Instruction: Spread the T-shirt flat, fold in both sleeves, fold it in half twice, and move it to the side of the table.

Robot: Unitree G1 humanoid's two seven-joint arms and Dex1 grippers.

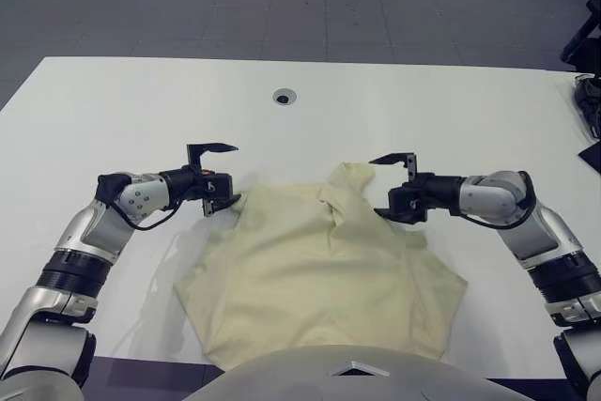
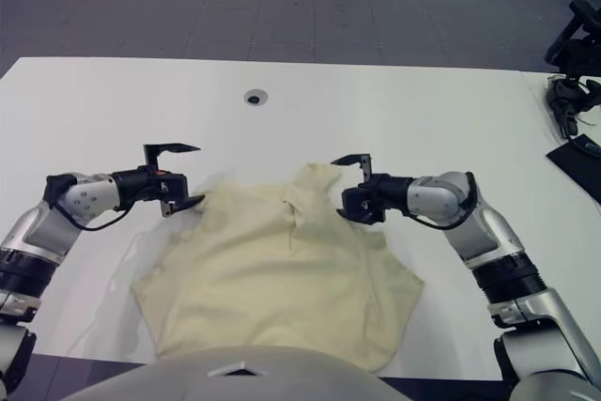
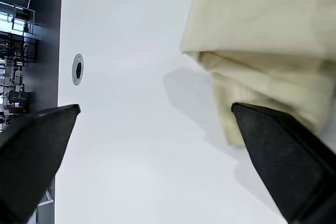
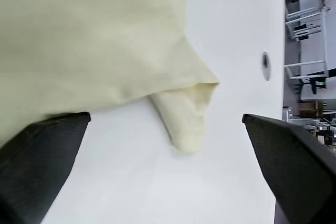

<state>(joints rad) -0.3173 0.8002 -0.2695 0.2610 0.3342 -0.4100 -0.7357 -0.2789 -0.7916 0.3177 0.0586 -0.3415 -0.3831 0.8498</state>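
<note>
Toward the front edge of the bench, about midway along it, lies the pale yellow T-shirt. It is not spread flat: the cloth is creased, its near part reaches the front edge, and at its far side it is bunched into a raised ridge that runs back toward the middle of the bench. The left tool sits low over the bench at the T-shirt's far left corner, with its jaws wide apart, one above the other, and nothing between them. The lower jaw lies right at the cloth's edge, though whether it actually touches the cloth is hard to make out. In the left wrist view the T-shirt shows a folded corner lying on the white surface partly behind the right-hand dark jaw. The right tool hangs over the far right part of the T-shirt, just beside the ridge, also spread open and gripping nothing. In the right wrist view the T-shirt has a small rolled flap sticking out from under its edge. Farther back, toward the far edge, a round cable hole is set in the bench. Some dark objects lie at the right edge, well apart from the T-shirt.
</note>
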